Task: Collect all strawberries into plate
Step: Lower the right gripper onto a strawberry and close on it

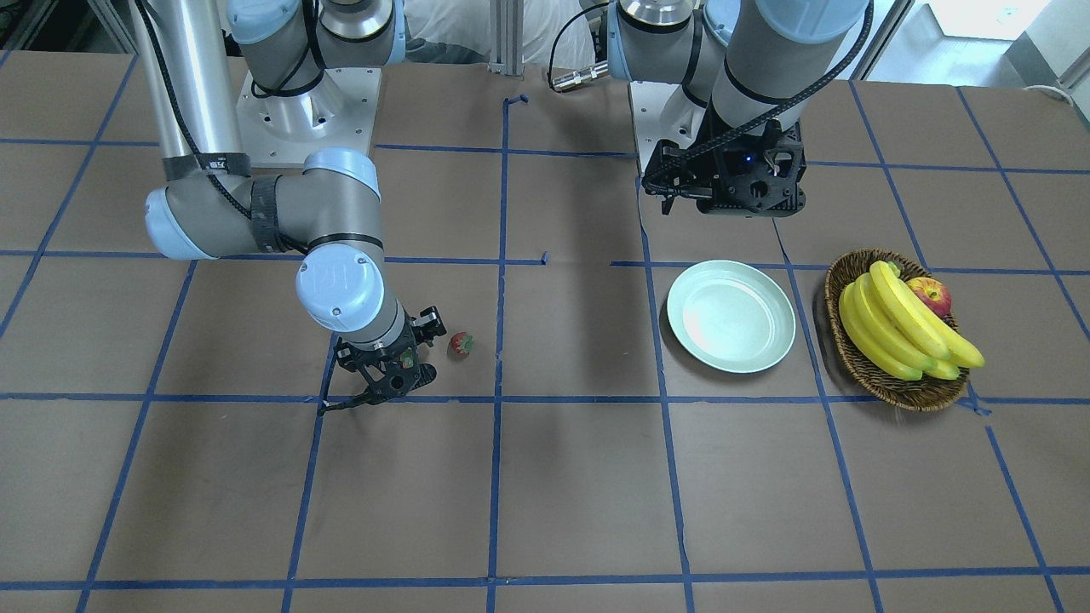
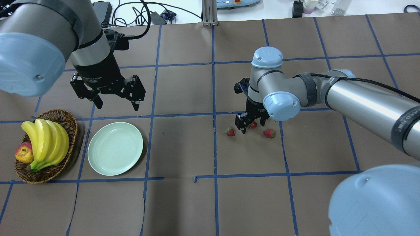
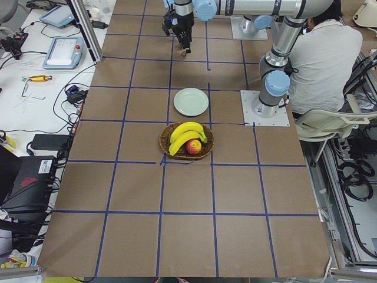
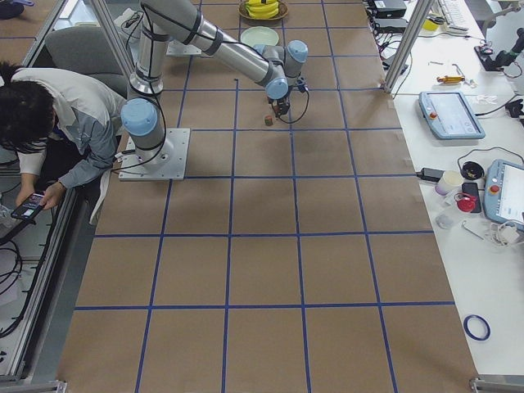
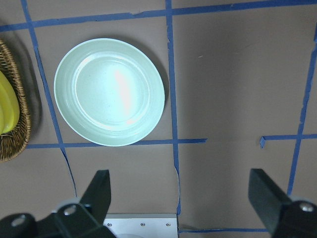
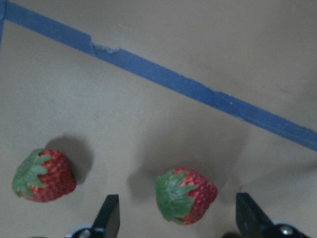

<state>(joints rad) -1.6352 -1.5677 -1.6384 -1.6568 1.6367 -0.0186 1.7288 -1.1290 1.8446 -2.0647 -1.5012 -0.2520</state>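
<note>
Three strawberries lie on the brown table in the overhead view: a left one, a middle one and a right one. My right gripper is open and low over the table, its fingers on either side of the middle strawberry without touching it. Another strawberry lies outside the left finger. The front-facing view shows one strawberry clearly and another partly, between my right gripper's fingers; the arm hides the third. The pale green plate is empty. My left gripper hangs open and empty, high above the table behind the plate.
A brown wicker basket with bananas and an apple stands right beside the plate, on its outer side. Blue tape lines cross the table. A person sits behind the robot's bases in the side views.
</note>
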